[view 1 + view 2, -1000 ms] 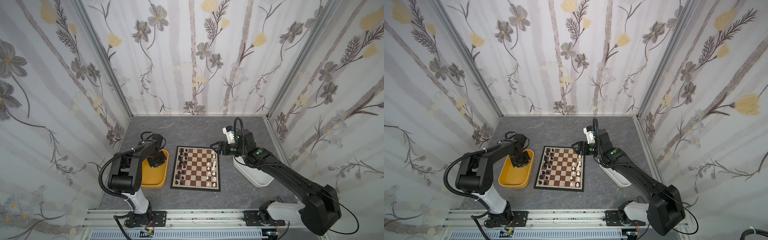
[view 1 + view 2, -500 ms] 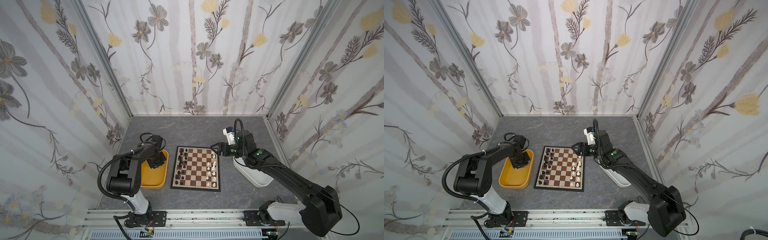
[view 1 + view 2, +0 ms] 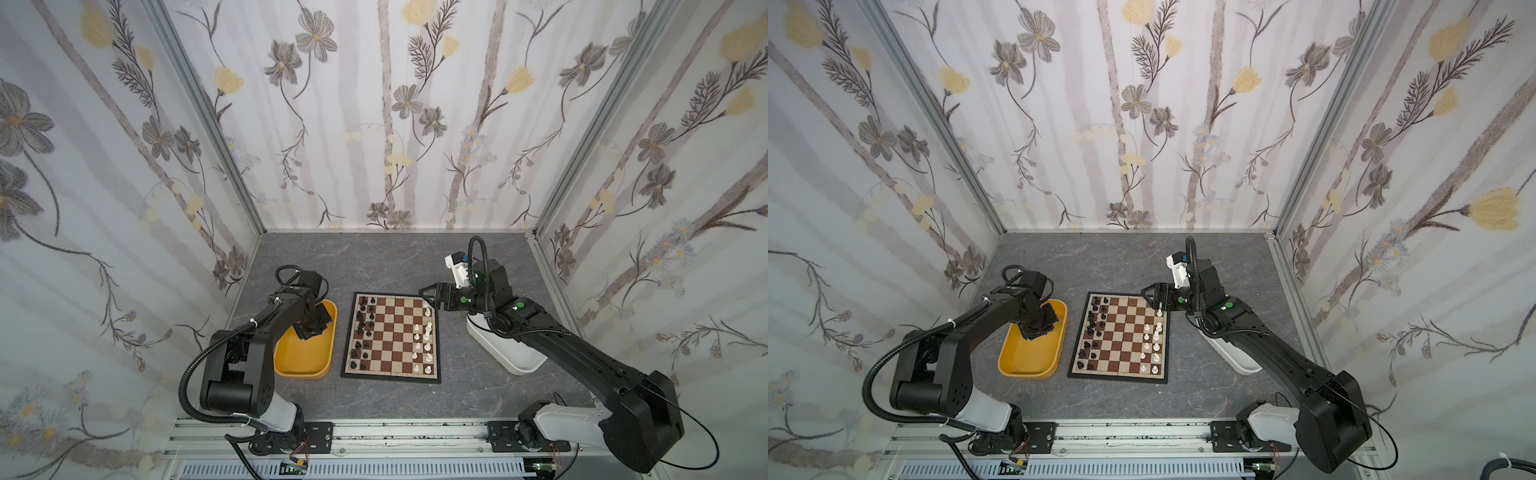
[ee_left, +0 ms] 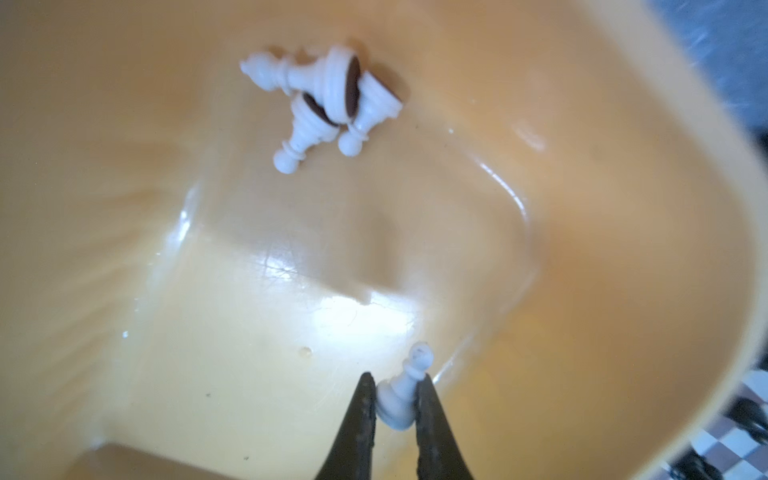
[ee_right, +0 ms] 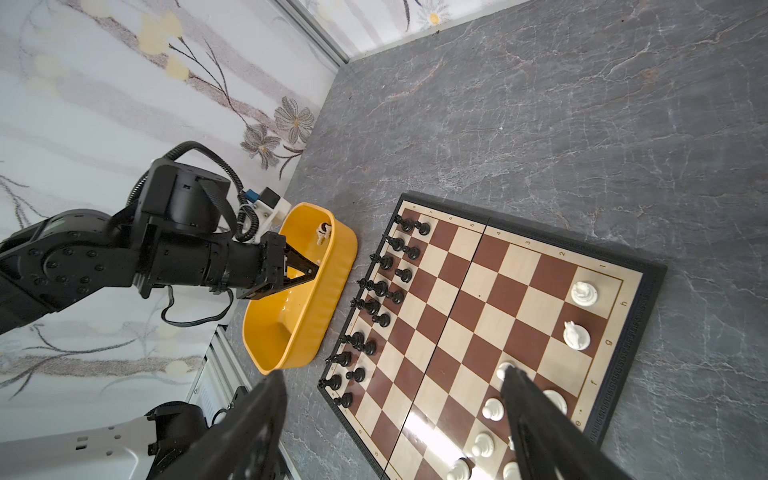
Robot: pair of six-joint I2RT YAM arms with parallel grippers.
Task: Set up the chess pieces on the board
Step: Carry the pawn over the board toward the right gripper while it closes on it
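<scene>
Tight between left pincer (image 4: pixel 395 379) tips; white pawn (image 4: pixel 400 397)

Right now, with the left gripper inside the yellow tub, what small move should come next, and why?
Probably lift the left gripper straight up: its fingers seem to pinch a white pawn, and the wall of the yellow tub rises nearby.

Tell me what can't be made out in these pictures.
- White tub: inside mostly hidden by the right arm, in both top views.
- Black chess pieces: too small to identify, in a top view.
- Board: cut off by the edge and blurred, left wrist view.
- Nearest white pieces: cut off by the edge, right wrist view.
</scene>
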